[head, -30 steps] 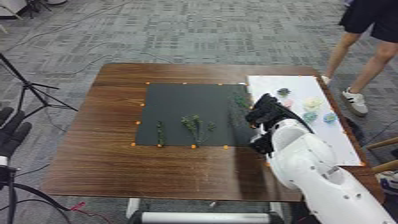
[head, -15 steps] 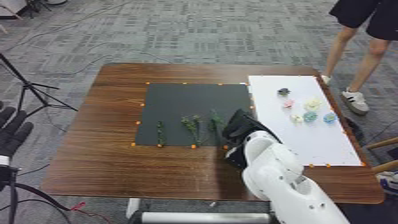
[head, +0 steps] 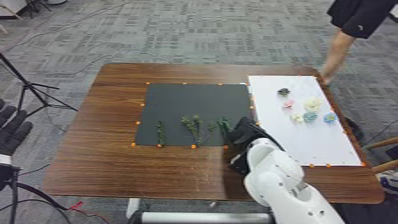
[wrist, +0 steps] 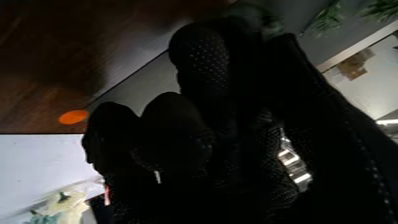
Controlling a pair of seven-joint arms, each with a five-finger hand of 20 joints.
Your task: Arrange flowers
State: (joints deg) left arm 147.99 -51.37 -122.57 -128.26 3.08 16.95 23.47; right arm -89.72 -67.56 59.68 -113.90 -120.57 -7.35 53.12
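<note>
Firstly, black mat [head: 191, 100]: landmark, on the brown table [head: 93, 115].

Green sprig [head: 225, 124]: towards the mat's near right corner, long axis roughly near-to-far, leafy end away from the robot.

Right hand [head: 247, 133]: at the mat's near right corner, immediately right of that sprig and much the nearer hand; whether closed on its stem, cannot tell. Judged next: set or release the stem in line with its neighbours, without dragging it.

Left hand [head: 12, 132]: well left of the mat, spread, unladen.

Middle sprigs [head: 193, 127], left stem [head: 160, 132]: on the mat.

White sheet [head: 311, 145]: right of the mat, bearing flower heads [head: 312, 104].
</note>
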